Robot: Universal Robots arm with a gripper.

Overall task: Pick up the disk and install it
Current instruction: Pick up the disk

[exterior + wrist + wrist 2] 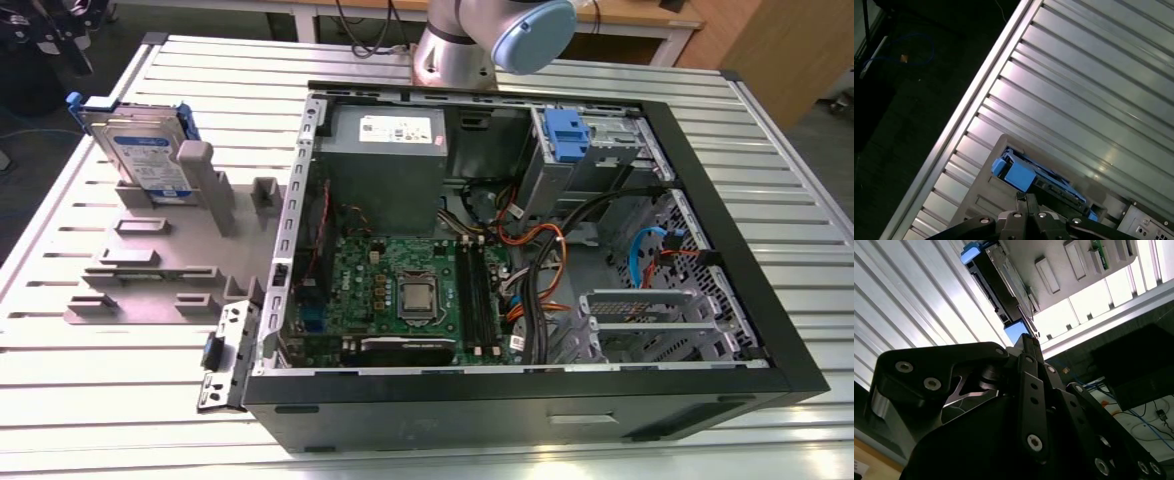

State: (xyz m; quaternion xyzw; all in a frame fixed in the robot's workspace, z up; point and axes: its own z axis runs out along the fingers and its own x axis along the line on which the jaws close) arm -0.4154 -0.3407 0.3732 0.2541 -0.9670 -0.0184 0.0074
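Silver arm (pixel 447 55), blue cap (pixel 534 32), black screwed gripper (pixel 1026 340)

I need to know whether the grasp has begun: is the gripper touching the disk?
Apart. The exterior view shows the disk standing in its grey stand with nothing gripping it. The gripper hangs above it.

Disk (pixel 138 150): silver, blue-and-white label, blue frame. Counter (pixel 107 400): silver, ribbed stripes. Holder (pixel 147 270) grey. Case (pixel 534 400) black; board (pixel 400 290) green; latch (pixel 566 135) blue; tool (pixel 1027 340) black

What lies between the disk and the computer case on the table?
In the exterior view, a grey holder with upright posts stands between the disk and the computer case.
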